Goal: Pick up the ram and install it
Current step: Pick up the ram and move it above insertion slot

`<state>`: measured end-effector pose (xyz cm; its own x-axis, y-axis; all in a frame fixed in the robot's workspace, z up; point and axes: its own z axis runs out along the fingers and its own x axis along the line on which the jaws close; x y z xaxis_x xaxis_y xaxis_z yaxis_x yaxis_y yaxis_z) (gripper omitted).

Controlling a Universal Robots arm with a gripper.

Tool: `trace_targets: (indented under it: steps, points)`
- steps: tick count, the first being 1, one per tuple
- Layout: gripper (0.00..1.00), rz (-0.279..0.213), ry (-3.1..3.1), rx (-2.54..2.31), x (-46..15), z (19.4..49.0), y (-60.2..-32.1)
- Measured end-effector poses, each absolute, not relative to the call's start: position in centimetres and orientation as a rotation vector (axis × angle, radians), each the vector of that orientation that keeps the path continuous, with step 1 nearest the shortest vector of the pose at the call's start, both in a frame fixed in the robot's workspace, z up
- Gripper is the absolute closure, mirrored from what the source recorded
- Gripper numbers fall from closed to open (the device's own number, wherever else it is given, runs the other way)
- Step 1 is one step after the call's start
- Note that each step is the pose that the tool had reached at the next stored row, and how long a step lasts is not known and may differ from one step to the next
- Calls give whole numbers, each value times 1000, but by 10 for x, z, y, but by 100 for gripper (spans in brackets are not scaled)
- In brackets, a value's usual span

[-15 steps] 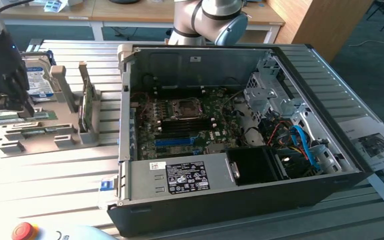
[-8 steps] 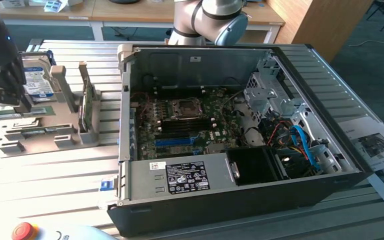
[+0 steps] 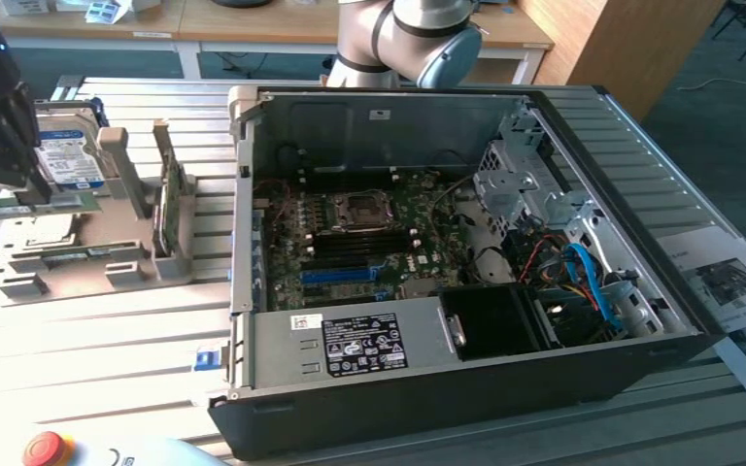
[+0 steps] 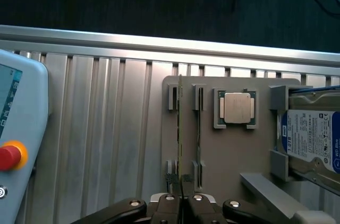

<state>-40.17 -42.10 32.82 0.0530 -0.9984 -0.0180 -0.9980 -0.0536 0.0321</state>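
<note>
Fingers (image 4: 170,204) clenched on the ram (image 4: 180,128), taking it by its middle. The board shows edge-on as a thin green line running away from the grip. It lines up with one pair of slotted guides on the grey holder plate (image 4: 234,160). It is already raised clear of those guides.

Second stick (image 4: 199,128) stands just beside it in the neighbouring guides, parallel, apart from the fingers. Square silver processor (image 4: 237,108) lies in its own recess on the far side of that stick. Hard drive (image 4: 311,134) with a blue label sits at the plate's far end. Pendant (image 4: 21,128) with a red stop button rests on the slatted table (image 4: 95,128), on the other side of the plate.

Open computer case (image 3: 347,413) lies on its side on the same table, well apart from the holder, towards the exterior view's right. Motherboard (image 3: 387,243) is exposed inside.

Judgement: pick-up step in hand, with the grasp made. Install is not yet done, as the ram is over the holder and not in the case.

Next move calls for:
- a carry over to the case, board kept upright;
- no sideways drift into the neighbouring stick;
- grip held firm, since the piece is thin and could twist.
</note>
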Motion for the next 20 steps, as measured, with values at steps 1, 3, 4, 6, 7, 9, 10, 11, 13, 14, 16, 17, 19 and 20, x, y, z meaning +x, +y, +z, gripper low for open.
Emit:
trace_targets:
  steps: [1,3,4,6,7,9,10,11,13,14,16,17,19,20]
  points:
    - [88,-55,-2153,2271,-402,330,-421]
    - [88,-55,-2153,2271,-402,335,-421]
    - [88,-55,-2153,2271,-402,337,-421]
    - [88,-55,-2153,2271,-402,342,-421]
    - [88,-55,-2153,2271,-402,344,-421]
    - [88,-55,-2153,2271,-401,349,-421]
    - [88,-54,-2153,2271,-401,351,-421]
    - [88,-54,-2153,2271,-401,353,-421]
    - [88,-54,-2153,2271,-401,358,-421]
    - [88,-54,-2153,2271,-401,360,-421]
    - [88,-54,-2153,2271,-401,364,-421]
    - [88,-54,-2153,2271,-401,366,-421]
    - [88,-54,-2153,2271,-401,370,-421]
    - [88,-54,-2153,2271,-401,372,-421]
